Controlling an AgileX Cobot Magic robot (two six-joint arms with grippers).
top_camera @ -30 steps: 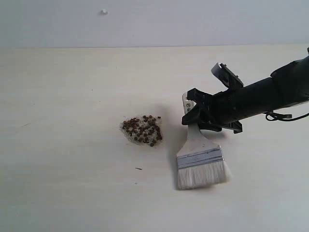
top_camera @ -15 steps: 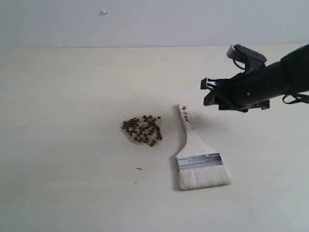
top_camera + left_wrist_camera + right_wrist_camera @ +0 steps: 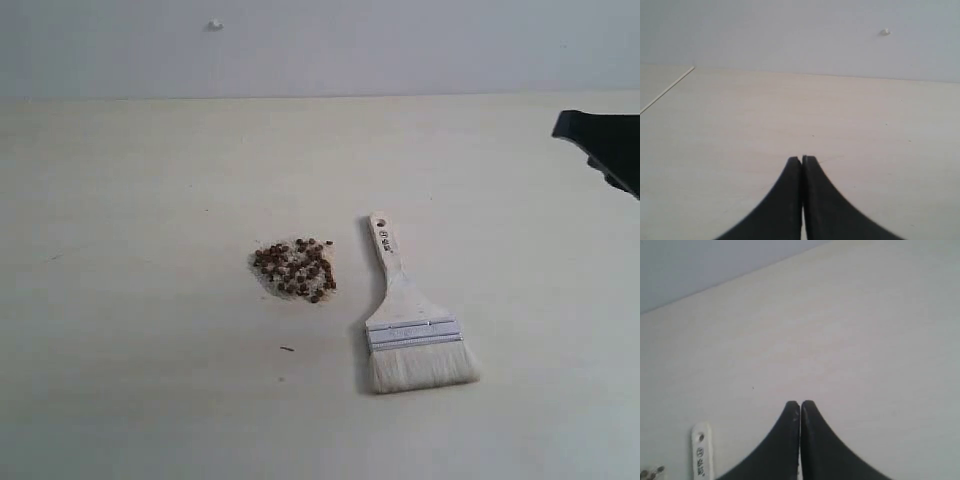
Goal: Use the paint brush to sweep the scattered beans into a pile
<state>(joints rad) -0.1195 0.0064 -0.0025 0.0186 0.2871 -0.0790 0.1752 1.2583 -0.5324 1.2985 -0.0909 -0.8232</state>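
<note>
Our left end effector (image 3: 801,159), a pair of black curved fingers, is closed tip to tip with nothing between them, and the pale wooden counter (image 3: 740,125) stretches ahead of it. We see the right end effector (image 3: 800,403) closed on nothing in the same way, above the counter. Only a black corner of the right arm (image 3: 605,145) shows at the right edge of the exterior view. The wide flat paint brush with pale bristles, silver ferrule and light wooden handle (image 3: 408,312) lies flat on the counter, untouched. Near its handle, on the left in that view and not touching it, sits the compact pile (image 3: 293,270) of small reddish-brown beans mixed with whitish crumbs.
</note>
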